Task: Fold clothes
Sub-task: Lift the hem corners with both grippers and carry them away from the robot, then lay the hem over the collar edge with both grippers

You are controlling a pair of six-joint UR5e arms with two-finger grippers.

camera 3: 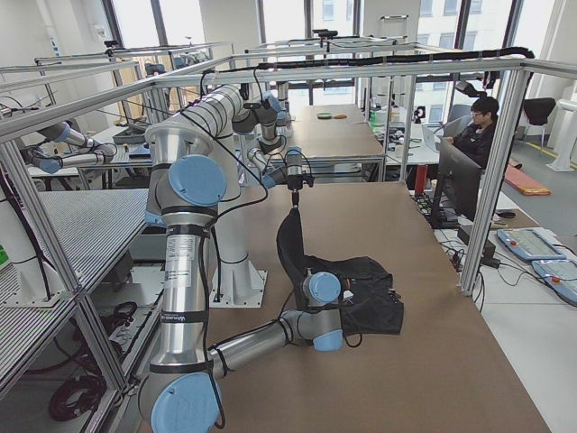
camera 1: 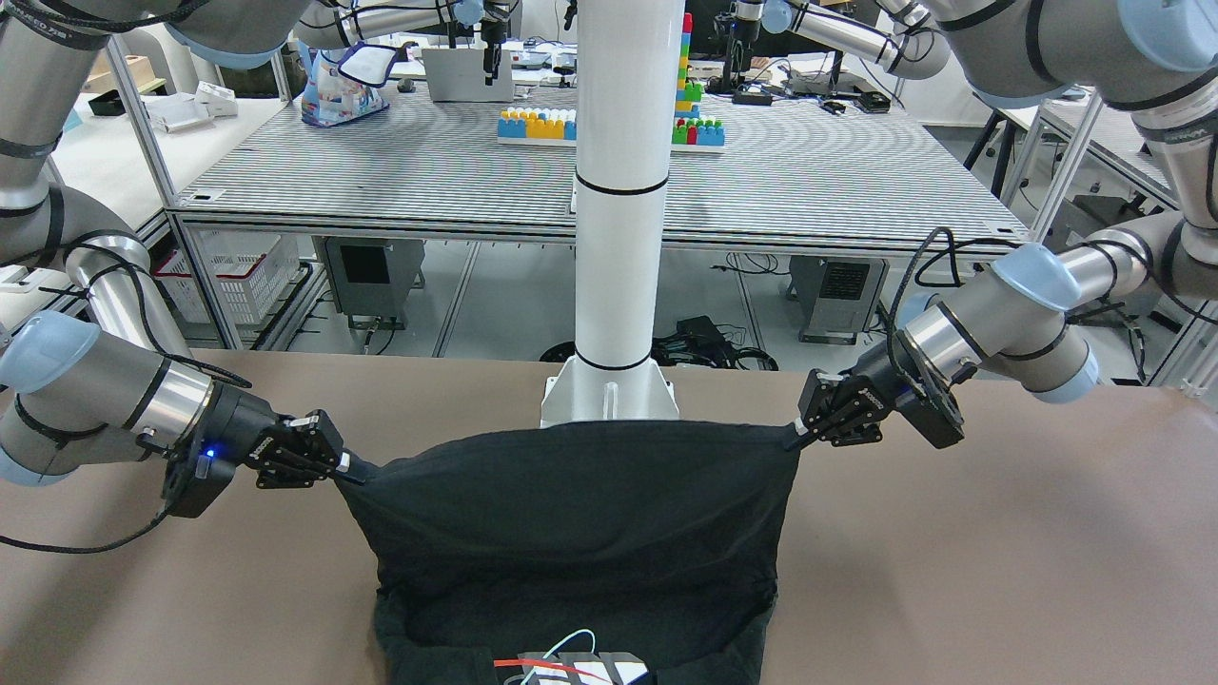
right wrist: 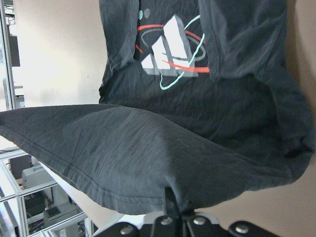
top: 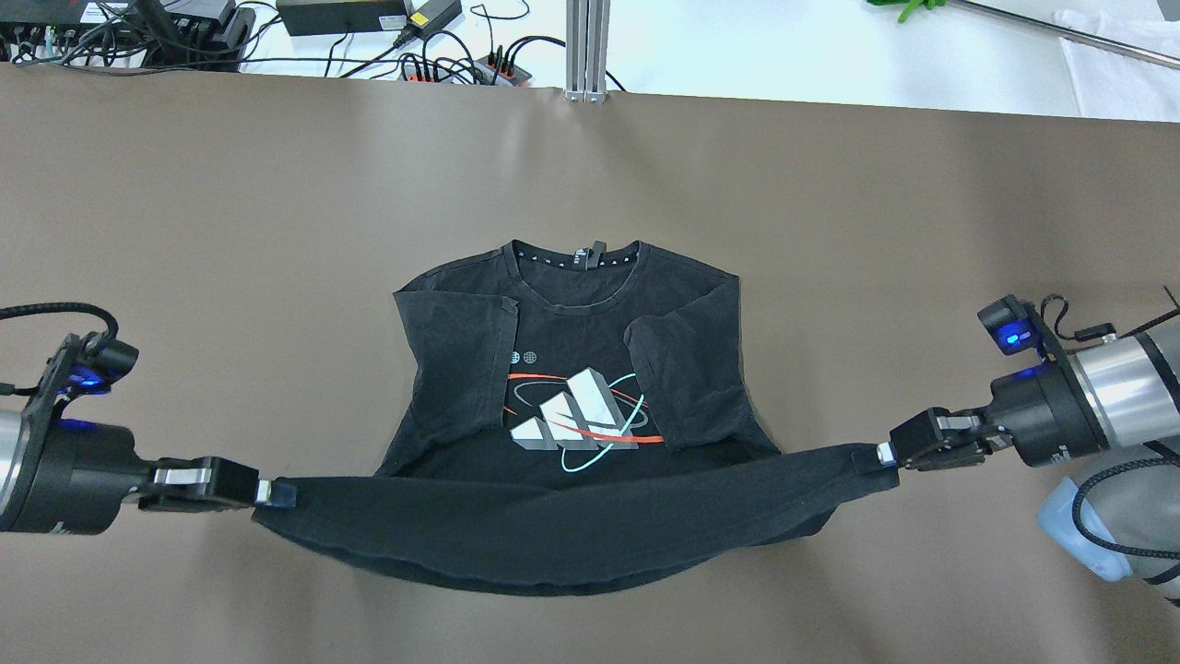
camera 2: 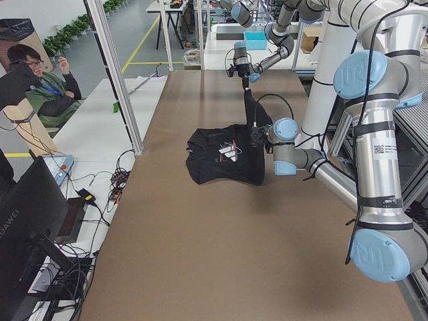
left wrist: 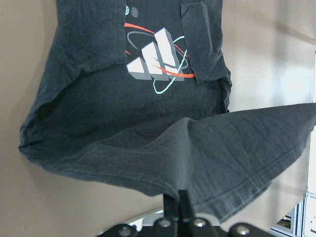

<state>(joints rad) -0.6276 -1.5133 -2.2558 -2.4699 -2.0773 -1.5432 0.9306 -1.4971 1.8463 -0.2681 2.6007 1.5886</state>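
Black garment (top: 553, 526), collar (top: 553, 261) overhead, front-facing

One black T-shirt (top: 572, 535) is lying on one brown surface (top: 230, 231). Two sleeves are lying folded over its front: one sleeve (top: 456, 369) and a second sleeve (top: 687, 378). One printed logo (top: 576, 424) is showing on the chest, carrying three white bars. Two robot arms are reaching in, the left arm (top: 55, 480) and the right arm (top: 1088, 406). Each is ending in one claw, the left claw (top: 263, 493) and the right claw (top: 885, 455). That is making two claws, each pinching one hem corner. One white column (camera 1: 620, 190) is standing on the surface. One person (camera 2: 47, 83) is sitting off to the side.
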